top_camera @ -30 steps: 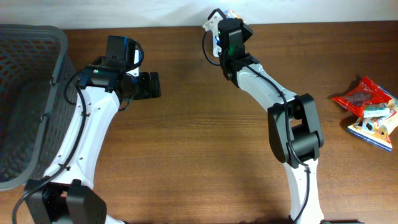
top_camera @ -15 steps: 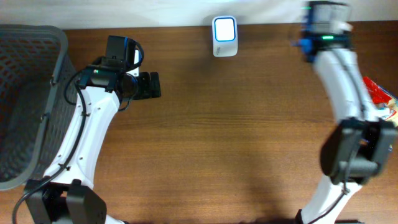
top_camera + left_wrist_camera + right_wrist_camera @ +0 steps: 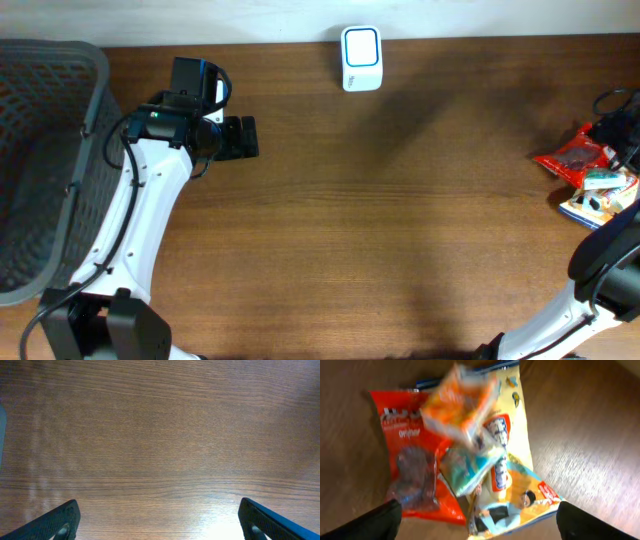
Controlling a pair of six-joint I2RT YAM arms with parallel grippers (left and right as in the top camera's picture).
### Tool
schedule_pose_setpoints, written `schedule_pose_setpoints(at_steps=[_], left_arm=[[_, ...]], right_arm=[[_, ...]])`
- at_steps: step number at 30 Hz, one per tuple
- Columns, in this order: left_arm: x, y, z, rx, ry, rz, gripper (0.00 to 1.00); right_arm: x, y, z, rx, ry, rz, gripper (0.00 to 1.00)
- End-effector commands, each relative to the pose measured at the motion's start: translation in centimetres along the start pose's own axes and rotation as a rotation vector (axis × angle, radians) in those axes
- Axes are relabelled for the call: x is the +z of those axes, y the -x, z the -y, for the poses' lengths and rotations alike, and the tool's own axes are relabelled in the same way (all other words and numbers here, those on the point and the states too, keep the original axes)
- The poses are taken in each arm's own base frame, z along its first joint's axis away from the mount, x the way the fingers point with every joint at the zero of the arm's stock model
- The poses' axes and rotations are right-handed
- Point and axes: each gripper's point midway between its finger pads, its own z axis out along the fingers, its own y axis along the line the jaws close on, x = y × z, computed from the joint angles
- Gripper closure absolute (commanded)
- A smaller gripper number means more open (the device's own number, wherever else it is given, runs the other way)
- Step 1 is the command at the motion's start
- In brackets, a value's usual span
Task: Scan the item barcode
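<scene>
At the right edge of the tabletop [image 3: 380, 230], the right end effector [image 3: 480, 519] is now hanging spread over the snack pile [image 3: 590, 180], having swung away from the scanner. A blurred orange packet [image 3: 460, 402] is falling onto the pile, probably just released, so 1 scan is likely finishing. The left end effector [image 3: 240, 137] is staying spread and idle. The scanner [image 3: 361, 58] is standing uncovered at the far edge.

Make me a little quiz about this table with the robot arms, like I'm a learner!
1. True or false: the white box-shaped scanner lies inside the grey mesh basket.
2. What lies beside the red foil snack packet? A) yellow printed packet B) green bottle C) blue cup
3. Fill in: the right arm's jaws stand ____ above the packets.
Key: 1 false; 2 A; 3 open.
</scene>
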Motion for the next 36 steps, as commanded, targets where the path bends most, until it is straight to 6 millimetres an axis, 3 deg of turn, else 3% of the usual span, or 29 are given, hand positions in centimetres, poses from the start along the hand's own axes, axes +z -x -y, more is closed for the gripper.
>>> schedule_pose_setpoints(at_steps=[1,5,8,10,12,13,15,18,27,32,36], left_arm=[[-0.2,0.1,-0.4,-0.021,0.009,0.005,0.01],[-0.2,0.1,-0.4,-0.021,0.009,0.005,0.01],[-0.2,0.1,-0.4,-0.021,0.009,0.006,0.01],[-0.2,0.2,-0.4,-0.021,0.008,0.008,0.01],[-0.2,0.2,-0.4,-0.021,0.008,0.009,0.01],[-0.2,0.2,-0.4,-0.021,0.008,0.009,0.01],[-0.2,0.2,-0.4,-0.021,0.008,0.009,0.01],[-0.2,0.2,-0.4,-0.021,0.008,0.009,0.01],[-0.2,0.2,-0.4,-0.021,0.008,0.009,0.01],[-0.2,0.2,-0.4,-0.021,0.008,0.009,0.01],[-0.2,0.2,-0.4,-0.021,0.008,0.009,0.01]], right_arm=[[-5.2,-0.1,1.4,0.029,0.044,0.040,0.01],[-14.2,-1.9,2.7,0.034,0.171,0.118,0.01],[-21.5,-5.8,2.5,-0.045,0.289,0.238,0.01],[-24.1,-9.0,2.0,-0.109,0.363,0.287,0.01],[-25.2,-12.3,1.3,-0.183,0.435,0.302,0.01],[-25.3,-15.3,0.9,-0.255,0.481,0.290,0.01],[-24.6,-18.6,0.6,-0.336,0.514,0.265,0.01],[-23.5,-21.9,0.7,-0.411,0.539,0.231,0.02],[-21.1,-22.6,-0.6,-0.455,0.471,0.145,0.02],[-21.4,-24.1,-1.4,-0.498,0.530,0.092,0.02],[-21.3,-25.3,-0.4,-0.496,0.601,0.170,0.02]])
